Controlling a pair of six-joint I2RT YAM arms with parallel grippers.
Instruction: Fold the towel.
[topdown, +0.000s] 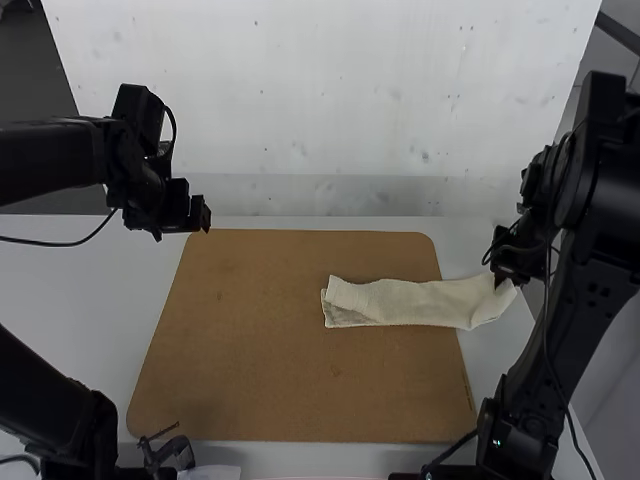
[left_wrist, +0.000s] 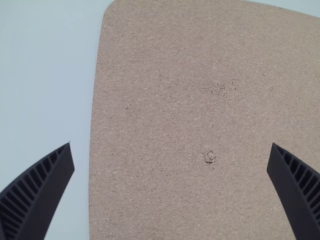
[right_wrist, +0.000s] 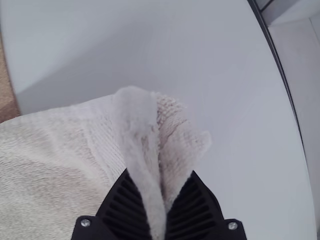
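Note:
In the high view the cream towel (topdown: 410, 303) lies as a long narrow folded strip, its left end on the brown board and its right end over the white table. My right gripper (topdown: 500, 278) is at that right end. In the right wrist view the right gripper (right_wrist: 159, 200) is shut on a pinched, bunched part of the towel (right_wrist: 55, 155). My left gripper (topdown: 205, 216) hangs above the board's far left corner, away from the towel. The left wrist view shows the left gripper (left_wrist: 171, 160) with its fingers wide apart and nothing between them.
The brown board (topdown: 260, 330) lies on the white table (topdown: 70, 270). A white wall stands behind the table. In the right wrist view the table's edge (right_wrist: 287, 90) runs close beyond the towel's held end. Small dark hardware (topdown: 165, 452) is at the near left.

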